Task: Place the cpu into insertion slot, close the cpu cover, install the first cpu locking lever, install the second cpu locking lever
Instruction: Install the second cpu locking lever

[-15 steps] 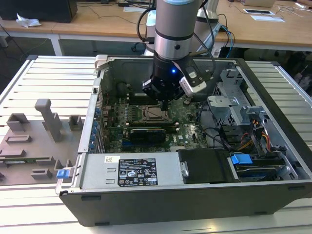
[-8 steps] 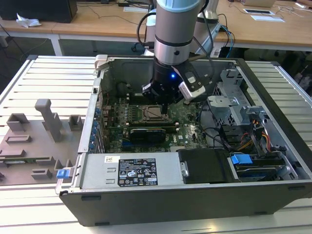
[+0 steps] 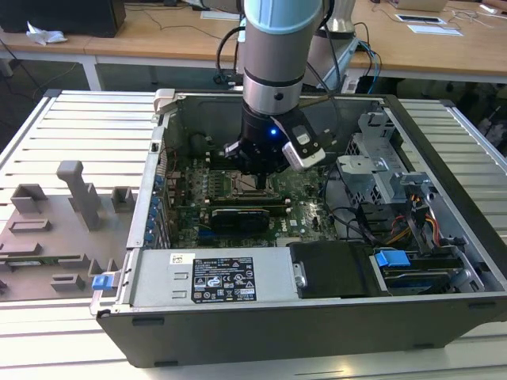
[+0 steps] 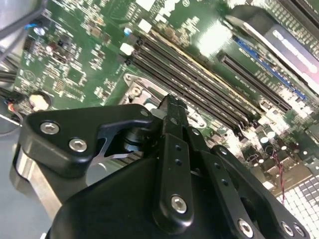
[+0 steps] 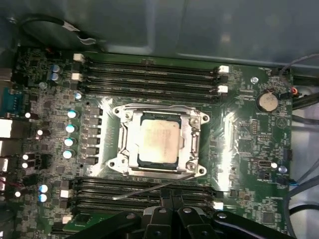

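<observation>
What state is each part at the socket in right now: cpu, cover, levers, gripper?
cpu: seated flat in the insertion slot.
cpu cover: closed down over the cpu's edges.
lever: one thin wire lever sticks out loose near the gripper, not latched.
gripper: just beside the socket, by that lever; shut, holding nothing.
computer case: side open, motherboard exposed.

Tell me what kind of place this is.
Probably a robotics lab or workshop bench: an opened computer case lies on a slatted metal table, wooden desks stand behind, and the gripper hovers beside the cpu on the motherboard.
</observation>
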Controlling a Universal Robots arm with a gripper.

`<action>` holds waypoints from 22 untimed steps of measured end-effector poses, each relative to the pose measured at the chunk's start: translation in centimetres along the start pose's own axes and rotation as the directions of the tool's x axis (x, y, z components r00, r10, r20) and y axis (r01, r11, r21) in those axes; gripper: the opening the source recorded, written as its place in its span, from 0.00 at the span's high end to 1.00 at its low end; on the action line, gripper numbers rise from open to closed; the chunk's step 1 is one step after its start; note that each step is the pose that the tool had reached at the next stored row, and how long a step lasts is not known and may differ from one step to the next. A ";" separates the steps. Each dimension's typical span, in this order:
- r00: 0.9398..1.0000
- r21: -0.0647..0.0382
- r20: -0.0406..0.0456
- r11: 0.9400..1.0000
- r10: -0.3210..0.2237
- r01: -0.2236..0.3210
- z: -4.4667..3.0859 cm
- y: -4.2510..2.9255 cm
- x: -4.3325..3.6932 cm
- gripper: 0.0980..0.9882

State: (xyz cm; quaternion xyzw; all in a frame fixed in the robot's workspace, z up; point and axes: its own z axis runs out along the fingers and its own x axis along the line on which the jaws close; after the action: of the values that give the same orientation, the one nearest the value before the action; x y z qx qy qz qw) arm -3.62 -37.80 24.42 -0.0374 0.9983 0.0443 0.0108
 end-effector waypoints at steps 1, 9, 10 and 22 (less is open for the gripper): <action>1.000 -0.006 0.000 1.000 0.000 0.000 0.02 -0.01 0.25 0.99; 1.000 -0.057 0.004 0.998 0.001 -0.001 0.45 -0.63 1.71 0.99; 1.000 -0.059 0.004 0.998 0.001 -0.001 0.60 -0.86 1.85 0.99; 0.999 -0.097 0.004 0.994 -0.040 0.040 3.08 -1.18 4.71 0.99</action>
State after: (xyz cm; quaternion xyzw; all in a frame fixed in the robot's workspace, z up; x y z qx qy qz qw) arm -8.18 -39.05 21.13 -0.0577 0.9940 0.0927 0.0110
